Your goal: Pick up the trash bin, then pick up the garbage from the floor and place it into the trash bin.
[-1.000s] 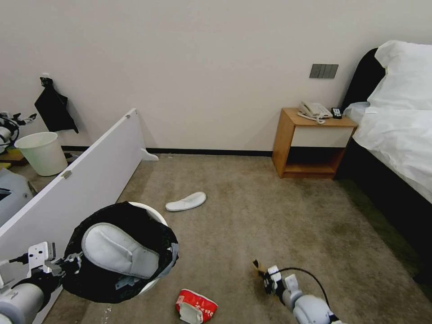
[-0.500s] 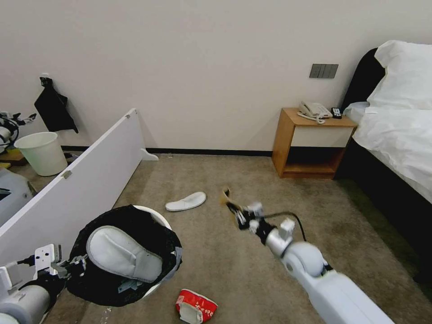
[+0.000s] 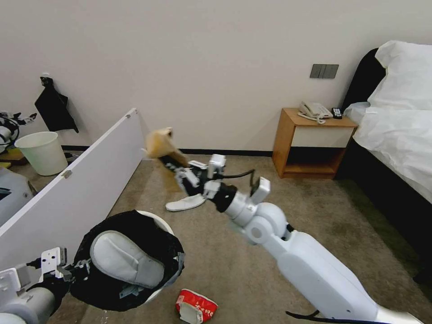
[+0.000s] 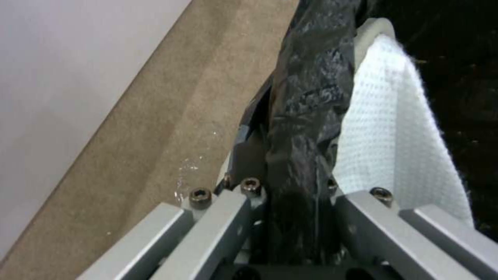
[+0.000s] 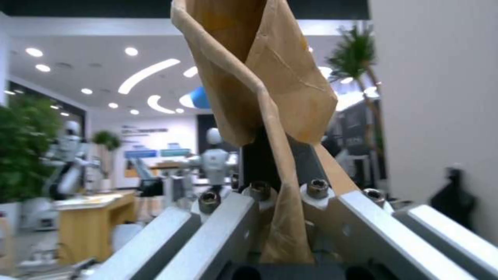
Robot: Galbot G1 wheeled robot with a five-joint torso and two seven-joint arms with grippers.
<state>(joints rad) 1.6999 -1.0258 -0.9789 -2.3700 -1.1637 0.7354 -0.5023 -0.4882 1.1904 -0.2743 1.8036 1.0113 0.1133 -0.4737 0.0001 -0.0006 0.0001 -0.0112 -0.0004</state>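
Since a second ago: right arm has swung up from near the floor at the lower right and now reaches out over the carpet toward the far left, bag lifted with it; bin has barely shifted.
Right gripper (image 3: 173, 165): pinching the brown paper bag (image 3: 160, 142) between its fingers; right wrist view shows the paper squeezed in the narrow gap.
Bag axis: long, running from the gripper up and away to the far left, open crumpled end farthest out.
Left gripper (image 3: 67, 270): near left, clamped on the rim of the trash bin (image 3: 148, 216), black liner (image 4: 301, 116) caught between its fingers.
In the bin: one white slipper (image 3: 126, 261) lying across the opening, tilted.
Around: second slipper (image 3: 185, 202) on the carpet just under the right arm; red-white wrapper (image 3: 195, 307) on the floor near the bin; white partition board (image 3: 81, 180) close on the left; plain white bucket (image 3: 42, 153) beyond it; nightstand (image 3: 315, 144) and bed (image 3: 396, 130) far right.
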